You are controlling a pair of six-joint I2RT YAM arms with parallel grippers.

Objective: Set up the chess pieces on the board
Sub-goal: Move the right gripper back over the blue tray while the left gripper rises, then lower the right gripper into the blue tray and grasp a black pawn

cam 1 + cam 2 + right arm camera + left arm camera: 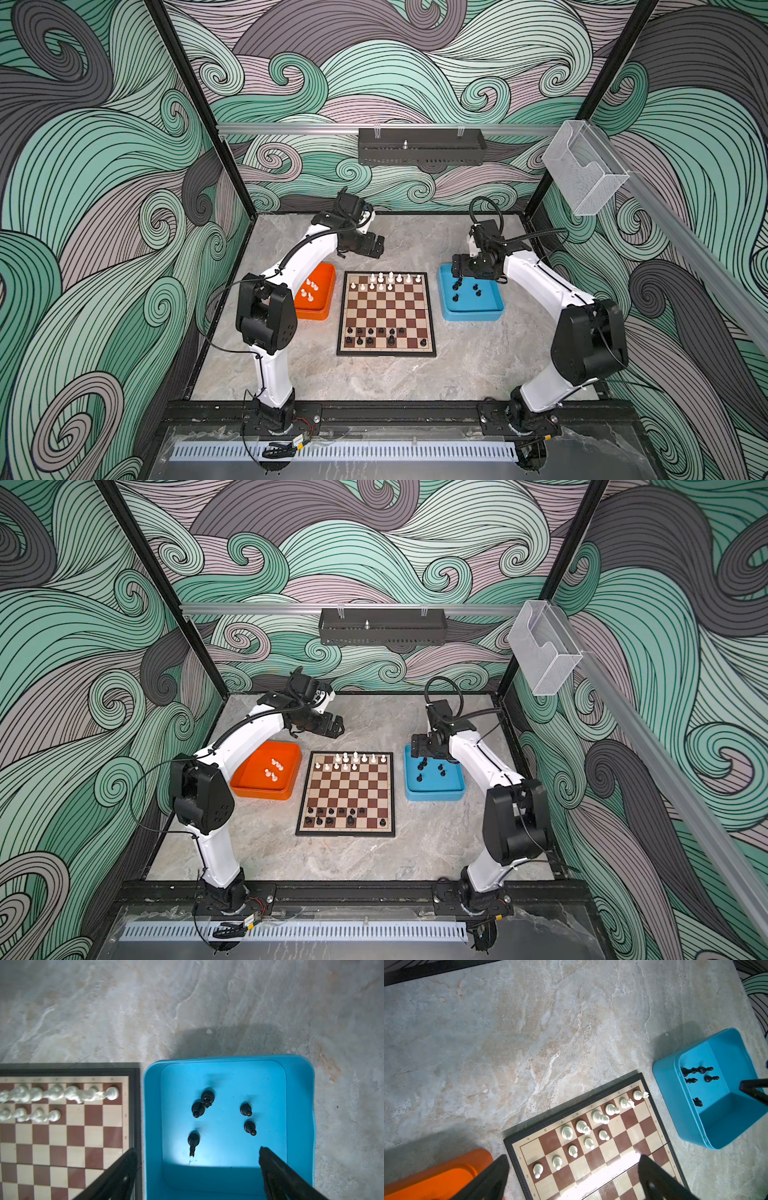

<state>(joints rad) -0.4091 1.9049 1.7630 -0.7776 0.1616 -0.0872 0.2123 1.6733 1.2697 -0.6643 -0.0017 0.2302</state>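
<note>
- The walls close in on three sides, covered with a mural of curling waves in mint green, mauve and charcoal, every band outlined in black.
- The tabletop is a pale grey marble-look slab veined in beige and white. It is matte, with soft shadows under the trays.
- Black frame posts rise at the far corners, and a silver aluminium rail spans between them at 12 o'clock.
- Two white-and-black arms stand at the 6 o'clock edge, the left arm at about 7 o'clock and the right arm at about 5.
- A black perforated box hangs from the rail.
- A white wire-mesh holder sits on the side rail at 2 o'clock.
- The board lies flat at the middle of the slab.
- An orange tray sits at the board's 9 o'clock, near it but apart. A blue tray sits just beside its 3 o'clock edge.
- The left gripper hangs above the board's 11 o'clock corner, jaws spread wide and empty.
- The right gripper hangs over the blue tray, jaws parted with nothing clasped.
- White chess pieces fill part of the two rows at the board's 12 o'clock edge, eleven in all.
- Black chess pieces stand in the two rows at its 6 o'clock edge, with gaps.
- Five black pieces wait in the blue tray.
- A few white pieces wait in the orange tray.
</note>
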